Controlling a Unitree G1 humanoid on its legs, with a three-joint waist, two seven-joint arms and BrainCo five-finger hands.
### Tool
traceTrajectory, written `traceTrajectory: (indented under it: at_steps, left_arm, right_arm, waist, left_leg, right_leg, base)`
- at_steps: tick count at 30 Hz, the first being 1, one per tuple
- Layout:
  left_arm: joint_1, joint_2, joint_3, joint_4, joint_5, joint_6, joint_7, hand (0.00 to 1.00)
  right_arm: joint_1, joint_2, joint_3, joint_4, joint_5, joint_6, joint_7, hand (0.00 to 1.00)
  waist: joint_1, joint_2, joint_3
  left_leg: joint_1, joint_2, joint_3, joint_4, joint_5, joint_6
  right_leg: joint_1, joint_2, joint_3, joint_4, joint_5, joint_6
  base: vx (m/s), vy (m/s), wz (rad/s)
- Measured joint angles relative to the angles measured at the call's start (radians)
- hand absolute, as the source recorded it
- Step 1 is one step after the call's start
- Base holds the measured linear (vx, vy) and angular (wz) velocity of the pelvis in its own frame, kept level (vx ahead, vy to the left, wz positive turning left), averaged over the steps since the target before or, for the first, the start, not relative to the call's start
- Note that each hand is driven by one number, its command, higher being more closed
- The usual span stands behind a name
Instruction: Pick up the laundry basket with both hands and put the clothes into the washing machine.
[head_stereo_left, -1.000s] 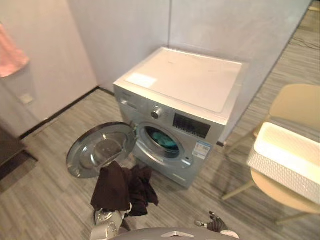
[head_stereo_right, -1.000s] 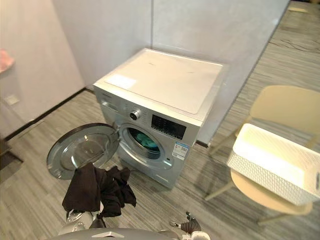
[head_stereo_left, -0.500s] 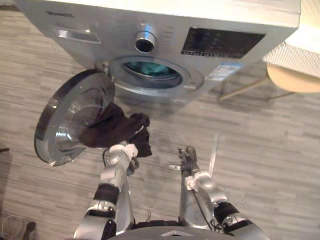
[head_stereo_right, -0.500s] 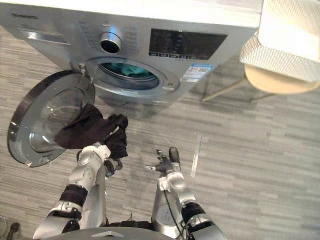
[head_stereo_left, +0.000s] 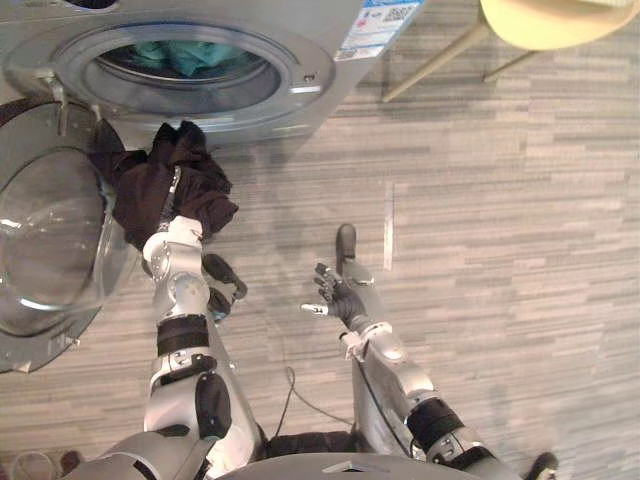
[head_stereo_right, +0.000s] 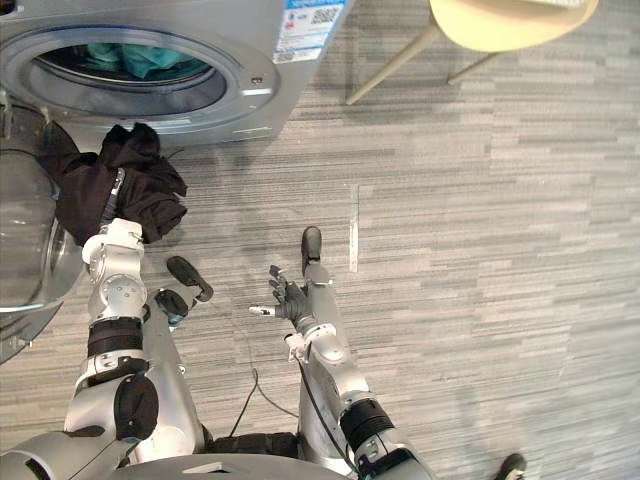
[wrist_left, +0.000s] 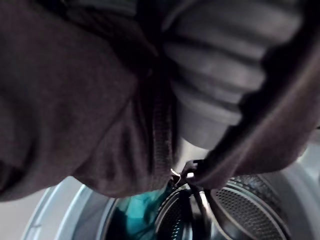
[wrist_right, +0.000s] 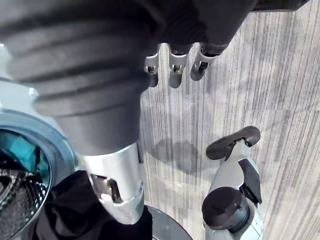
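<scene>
Part done, by the look of it: teal clothing (head_stereo_left: 180, 55) already lies in the drum of the washing machine (head_stereo_left: 300, 85), while a dark garment (head_stereo_left: 165, 185) is not yet in. It hangs bunched over the left hand (wrist_left: 215, 75), just below the drum's mouth and beside the open door (head_stereo_left: 50, 240); that hand is closed and grips the cloth. The right hand (head_stereo_left: 335, 295) hovers slack and empty above the floor (head_stereo_left: 500, 200), apart from the cloth

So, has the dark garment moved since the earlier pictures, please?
Yes: the dark garment has come closer to the washing machine's door ring, now reaching its lower edge.
</scene>
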Motion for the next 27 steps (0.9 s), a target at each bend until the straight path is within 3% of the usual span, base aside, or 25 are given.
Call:
traceTrajectory:
  at_steps: [5,8,11,13,18,22,27]
  left_arm:
    - [0.027,0.030,0.047,-0.004,-0.003,-0.037,0.013,1.00]
    - [0.021,0.058,0.066,-0.005,-0.014,-0.050,0.015,1.00]
    - [0.002,0.054,0.043,-0.003,-0.037,-0.044,0.016,1.00]
    - [0.002,0.034,0.026,-0.003,-0.056,-0.041,0.016,1.00]
    - [-0.016,-0.022,-0.004,-0.006,-0.104,-0.050,0.016,1.00]
    - [-0.035,-0.071,-0.108,-0.070,-0.145,-0.056,0.015,1.00]
    - [-0.050,-0.096,-0.248,-0.134,-0.188,-0.053,0.006,1.00]
  right_arm:
    - [0.056,-0.004,0.030,-0.051,0.022,-0.007,0.001,0.00]
    - [0.064,-0.019,0.050,-0.080,0.039,-0.009,0.002,0.00]
    - [0.062,-0.044,0.049,-0.102,0.060,-0.005,0.001,0.00]
    - [0.060,-0.048,0.034,-0.106,0.077,-0.005,0.000,0.00]
    - [0.057,-0.032,0.022,-0.106,0.099,-0.008,-0.006,0.00]
    - [0.026,-0.024,0.010,-0.112,0.099,-0.007,-0.023,0.00]
    - [0.012,-0.027,-0.021,-0.149,0.106,-0.006,-0.026,0.00]
  waist:
    - [0.019,-0.013,-0.002]
    - [0.022,-0.024,0.000]
    - [0.019,-0.039,0.002]
    - [0.019,-0.043,0.001]
    - [0.017,-0.044,0.002]
    - [0.023,-0.043,0.002]
    - [0.017,-0.040,0.002]
  left_leg:
    - [0.108,-0.027,-0.053,-0.053,0.035,-0.029]
    - [0.085,-0.002,-0.088,0.000,0.019,-0.031]
    - [0.029,-0.007,-0.127,0.045,0.018,-0.031]
    - [0.046,-0.021,-0.121,0.014,0.048,-0.055]
    - [0.090,-0.039,-0.118,0.002,0.061,-0.066]
    - [0.005,0.005,-0.114,0.165,-0.032,-0.058]
    - [-0.133,0.026,-0.104,0.271,-0.089,-0.032]
  right_leg:
    - [0.067,-0.023,-0.046,0.141,-0.129,-0.032]
    - [0.029,-0.008,-0.046,0.252,-0.200,-0.045]
    - [-0.034,-0.027,-0.051,0.373,-0.264,-0.063]
    - [-0.033,-0.050,-0.056,0.389,-0.276,-0.069]
    - [-0.013,-0.061,-0.044,0.411,-0.286,-0.066]
    - [-0.111,-0.032,0.028,0.497,-0.304,-0.034]
    - [-0.232,-0.018,0.066,0.494,-0.258,-0.013]
  base:
    - [0.07,-0.153,0.38]
    - [0.02,-0.188,0.02]
    - [0.01,-0.140,0.28]
    - [0.02,-0.054,0.25]
    - [0.01,-0.040,0.05]
    - [-0.11,0.037,-0.39]
    - [-0.10,0.124,-0.23]
